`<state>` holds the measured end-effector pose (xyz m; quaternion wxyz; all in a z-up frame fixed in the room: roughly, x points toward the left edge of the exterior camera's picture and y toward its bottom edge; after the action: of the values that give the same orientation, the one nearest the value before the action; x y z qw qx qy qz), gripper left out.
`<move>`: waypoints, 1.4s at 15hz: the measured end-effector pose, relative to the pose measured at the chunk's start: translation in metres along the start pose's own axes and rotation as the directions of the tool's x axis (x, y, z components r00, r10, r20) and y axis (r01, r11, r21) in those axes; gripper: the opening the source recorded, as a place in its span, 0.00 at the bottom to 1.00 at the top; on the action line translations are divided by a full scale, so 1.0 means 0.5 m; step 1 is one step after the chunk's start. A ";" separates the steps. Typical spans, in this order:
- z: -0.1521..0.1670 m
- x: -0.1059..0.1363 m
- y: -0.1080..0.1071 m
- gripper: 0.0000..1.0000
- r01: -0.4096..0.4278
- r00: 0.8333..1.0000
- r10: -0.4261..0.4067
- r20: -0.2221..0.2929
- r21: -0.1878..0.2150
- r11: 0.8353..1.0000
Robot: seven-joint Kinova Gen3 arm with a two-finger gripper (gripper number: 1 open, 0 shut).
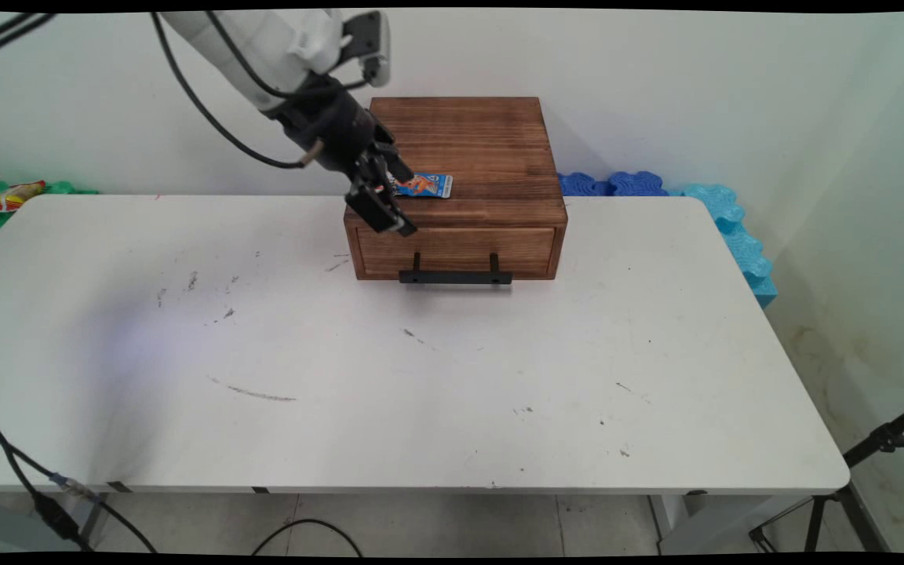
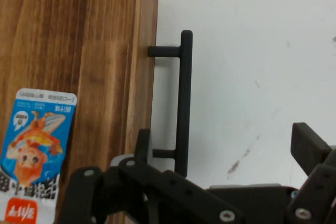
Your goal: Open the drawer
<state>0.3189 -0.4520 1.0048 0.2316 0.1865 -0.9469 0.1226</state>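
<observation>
Gripper [image 1: 385, 205] spread wide above wooden drawer box [image 1: 464, 149].
A blue card [image 1: 423, 186] is seen just beside it; black handle [image 1: 455, 275] lies below.

A small blue packet [image 2: 34, 156] lying on top of the wooden drawer box [image 2: 79, 35] carries print: a cartoon figure, a white strip of tiny characters along one end, and white lettering on a red patch at the other. None of it can be read.
</observation>
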 end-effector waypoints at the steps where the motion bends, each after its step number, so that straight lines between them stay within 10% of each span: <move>1: 0.013 0.005 0.002 1.00 0.003 1.000 -0.003 0.008 0.002 1.000; 21: 0.245 0.024 0.028 1.00 0.036 0.988 -0.039 0.149 0.027 0.999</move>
<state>0.2552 -0.4820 0.9028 0.1599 0.2157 -0.9564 0.1152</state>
